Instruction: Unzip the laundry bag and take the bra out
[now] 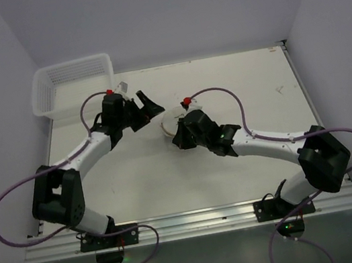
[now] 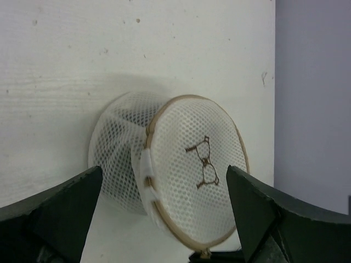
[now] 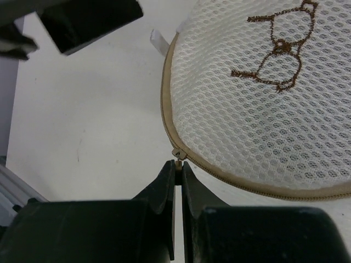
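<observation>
Right pincer (image 3: 178,167) is clamped on the small beige zipper pull (image 3: 177,153) of the round white mesh laundry bag (image 3: 263,109) sitting mid white bench (image 2: 82,55), and since the left pincer (image 2: 164,174) beyond gapes wide, gripping nothing, I reckon a tug just drags the whole bag.

The right gripper's (image 3: 179,165) jaws pinch the laundry bag's (image 3: 263,115) zipper pull (image 3: 176,153).

The top camera looks down from behind, arm bases (image 1: 100,240) at frame bottom, over the whole white tabletop (image 1: 143,178). Both wrist cameras look closely at the same round white beige-rimmed mesh pouch (image 2: 192,181), the right one nearest, pouch at upper right.
</observation>
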